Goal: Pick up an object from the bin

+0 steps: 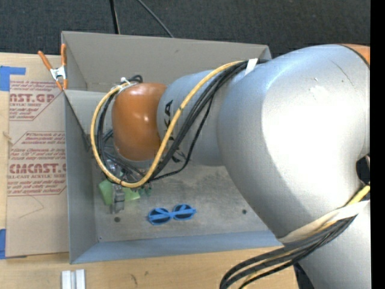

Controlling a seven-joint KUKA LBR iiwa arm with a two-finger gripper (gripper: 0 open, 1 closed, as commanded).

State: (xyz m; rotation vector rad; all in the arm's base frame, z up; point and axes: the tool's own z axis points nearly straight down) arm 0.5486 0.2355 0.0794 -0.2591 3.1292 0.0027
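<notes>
The big grey arm [289, 143] looms closest and blocks the right half of the bin [81, 185]. Its orange cover [135, 122] and looped cables [96, 125] hide most of the wrist. Below them the gripper [118, 198] sits low in the bin's lower-left part, right at a small green thing [107, 191] that is half hidden. Whether the gripper is open or closed, I cannot tell. A blue figure-eight piece [171, 214] lies near, in plain sight.
</notes>
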